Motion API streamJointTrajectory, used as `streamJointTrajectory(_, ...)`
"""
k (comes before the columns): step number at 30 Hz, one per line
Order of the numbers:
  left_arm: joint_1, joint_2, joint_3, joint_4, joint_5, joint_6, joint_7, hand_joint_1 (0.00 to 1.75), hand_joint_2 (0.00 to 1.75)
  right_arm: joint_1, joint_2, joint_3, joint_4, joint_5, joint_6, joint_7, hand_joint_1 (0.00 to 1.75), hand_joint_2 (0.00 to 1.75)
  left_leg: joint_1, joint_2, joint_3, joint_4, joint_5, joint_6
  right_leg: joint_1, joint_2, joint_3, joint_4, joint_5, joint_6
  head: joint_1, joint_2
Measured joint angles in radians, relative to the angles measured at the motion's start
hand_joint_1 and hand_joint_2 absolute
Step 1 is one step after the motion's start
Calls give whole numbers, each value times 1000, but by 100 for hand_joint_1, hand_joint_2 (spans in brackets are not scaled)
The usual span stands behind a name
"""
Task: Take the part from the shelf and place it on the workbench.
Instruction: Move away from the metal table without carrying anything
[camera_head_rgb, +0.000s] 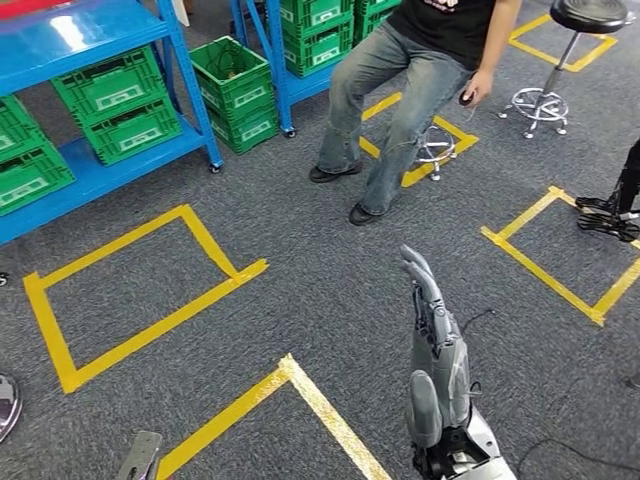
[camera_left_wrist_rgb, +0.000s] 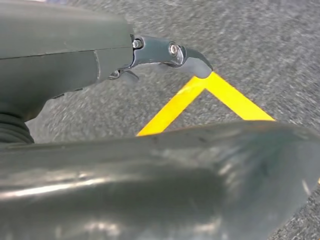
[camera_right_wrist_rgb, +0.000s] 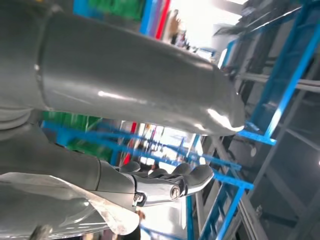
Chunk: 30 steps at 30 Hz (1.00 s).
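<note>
**Robot's hands empty near blue shelving**

The robot's right hand (camera_head_rgb: 435, 360) is raised over the grey carpeted floor (camera_head_rgb: 332, 300), its fingers (camera_head_rgb: 420, 275) extended and close together, grasping nothing; the right wrist view likewise shows the right hand's thumb and fingers straight and empty against blue racking. The left hand (camera_left_wrist_rgb: 113, 75) hangs low above the carpet and a corner of yellow floor tape (camera_left_wrist_rgb: 205, 92); its fingers (camera_left_wrist_rgb: 171, 52) are stretched out and released, with nothing between them.

At the upper left stands a blue metal shelf (camera_head_rgb: 98, 170) loaded with green slotted plastic crates (camera_head_rgb: 121, 100); another green crate (camera_head_rgb: 234, 90) sits on the floor between the shelf units. Which item is the part cannot be told, and no part is visible in either hand.

A person in jeans (camera_head_rgb: 392, 90) sits on a stool, holding a small dark object (camera_head_rgb: 466, 98) in one hand. A black round stool (camera_head_rgb: 573, 40) stands at the upper right.
</note>
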Motion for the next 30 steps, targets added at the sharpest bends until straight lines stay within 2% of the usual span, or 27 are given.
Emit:
streamJointTrajectory(1,-2,0,0,0,0,0,0,0,0,1,0,0,0,0,0,0,0,0,-3,40,-19,47,-31,-1,1,-19,2,-4,2,-3,-2,0)
streamJointTrajectory(2,-3,1,0,0,0,0,0,0,0,3,0,-1,0,0,0,0,0,0,-6,67,-44,109,-66,-3,3,-37,2,-6,3,-6,-4,0)
streamJointTrajectory(3,-4,1,0,0,0,0,0,0,0,4,0,-1,0,0,0,0,0,0,-6,78,-68,170,-95,-5,6,-57,2,-6,2,-7,-4,0)
streamJointTrajectory(4,-4,2,0,0,0,0,0,0,0,4,0,-2,0,-1,0,1,0,0,-6,82,-80,211,-111,-6,8,-75,1,-6,1,-8,-4,0)
streamJointTrajectory(5,-3,3,1,0,0,0,0,0,0,4,0,-2,0,0,0,0,0,0,-6,84,-75,218,-108,-5,10,-92,1,-6,1,-9,-4,0)
streamJointTrajectory(6,-2,4,1,0,0,0,0,0,0,4,0,-2,0,0,0,0,0,0,-8,88,-50,186,-88,-3,12,-108,3,-6,0,-9,-4,0)
streamJointTrajectory(7,-1,5,1,0,0,0,0,0,0,4,0,-2,0,0,0,0,0,0,-11,100,-8,121,-58,2,14,-122,5,-6,-1,-9,-4,0)
streamJointTrajectory(9,-3,6,2,0,0,0,0,0,0,3,0,-2,0,0,0,0,0,0,-25,143,68,-9,-19,22,20,-148,9,-6,-6,-6,-3,0)
streamJointTrajectory(10,-4,7,2,0,0,0,0,0,0,2,0,-2,0,0,0,0,0,0,-30,156,87,-46,-11,31,22,-158,11,-6,-7,-3,-3,0)
streamJointTrajectory(11,-4,8,2,0,0,0,-1,0,0,1,0,-2,0,0,0,0,0,0,-35,160,90,-57,-13,39,23,-166,12,-7,-8,0,-3,0)
streamJointTrajectory(13,-1,9,2,0,0,0,-1,0,0,-1,0,-2,0,0,0,0,0,0,-33,139,89,-66,-5,48,22,-177,14,-10,-9,9,-4,0)
streamJointTrajectory(14,-1,9,2,0,0,0,-1,0,0,-3,0,-2,0,0,1,0,0,0,-29,129,92,-74,-1,53,21,-162,13,-6,-16,15,-2,0)
streamJointTrajectory(15,-2,9,2,0,0,0,-2,0,0,-6,0,-2,0,-1,1,0,0,0,-25,119,95,-81,5,59,19,-136,5,14,-32,22,0,0)
streamJointTrajectory(17,-6,9,2,0,0,0,-3,0,0,-8,0,-2,0,-1,1,1,0,0,-20,97,95,-89,12,67,12,-73,-41,111,-86,32,5,0)
streamJointTrajectory(18,-7,9,2,0,0,0,-4,0,0,-8,0,-2,1,-2,2,2,0,0,-19,85,92,-89,14,69,9,-57,-73,177,-113,35,5,0)
streamJointTrajectory(19,-7,9,2,0,0,0,-5,0,0,-8,0,-2,2,-2,2,2,0,0,-19,72,89,-89,15,68,6,-51,-100,228,-128,37,6,0)
streamJointTrajectory(20,-6,9,2,0,0,0,-5,0,0,-8,0,-2,3,-2,3,3,0,0,-17,58,88,-88,17,67,3,-49,-113,249,-124,40,6,0)
streamJointTrajectory(21,-6,9,2,0,0,0,-6,0,0,-8,0,-2,3,-3,3,3,0,0,-15,43,88,-87,18,64,0,-47,-107,232,-101,42,6,0)
streamJointTrajectory(22,-5,9,2,0,0,0,-6,0,0,-9,0,-2,3,-3,3,3,0,0,-13,28,88,-86,19,60,-4,-40,-83,180,-64,45,6,0)
streamJointTrajectory(23,-5,10,2,0,0,0,-6,0,0,-10,0,-2,3,-3,3,3,0,0,-10,13,87,-84,19,55,-9,-21,-52,113,-30,48,6,0)
streamJointTrajectory(24,-6,10,2,0,0,-1,-6,0,0,-10,0,-2,3,-3,4,3,0,0,-8,-1,84,-79,18,48,-13,5,-23,50,-9,49,6,0)
streamJointTrajectory(25,-7,10,2,0,0,-1,-6,0,0,-11,0,-2,3,-3,4,4,0,0,-7,-13,79,-77,20,40,-16,27,-2,10,0,49,7,0)
streamJointTrajectory(26,-7,10,3,0,0,-1,-7,0,0,-12,-1,-2,3,-3,4,4,0,0,-6,-24,73,-76,23,31,-16,41,8,-9,-3,46,7,0)
streamJointTrajectory(27,-6,10,3,0,0,-1,-7,0,0,-12,-1,-2,3,-3,4,5,0,0,-5,-35,67,-76,27,22,-14,40,11,-13,-4,40,7,0)
streamJointTrajectory(28,-4,11,3,0,0,-1,-7,0,0,-13,-1,-1,3,-3,5,5,0,0,-2,-43,63,-79,31,15,-13,27,12,-11,-2,33,6,0)
streamJointTrajectory(29,-2,11,3,0,0,-1,-7,0,0,-14,-1,0,3,-3,5,5,0,0,-3,-32,59,-74,30,10,-13,14,12,-13,1,24,6,0)
streamJointTrajectory(30,-1,11,3,0,0,-1,-7,0,0,-14,0,1,3,-3,6,5,0,0,-5,-6,50,-55,18,7,-13,-1,13,-15,4,15,2,0)
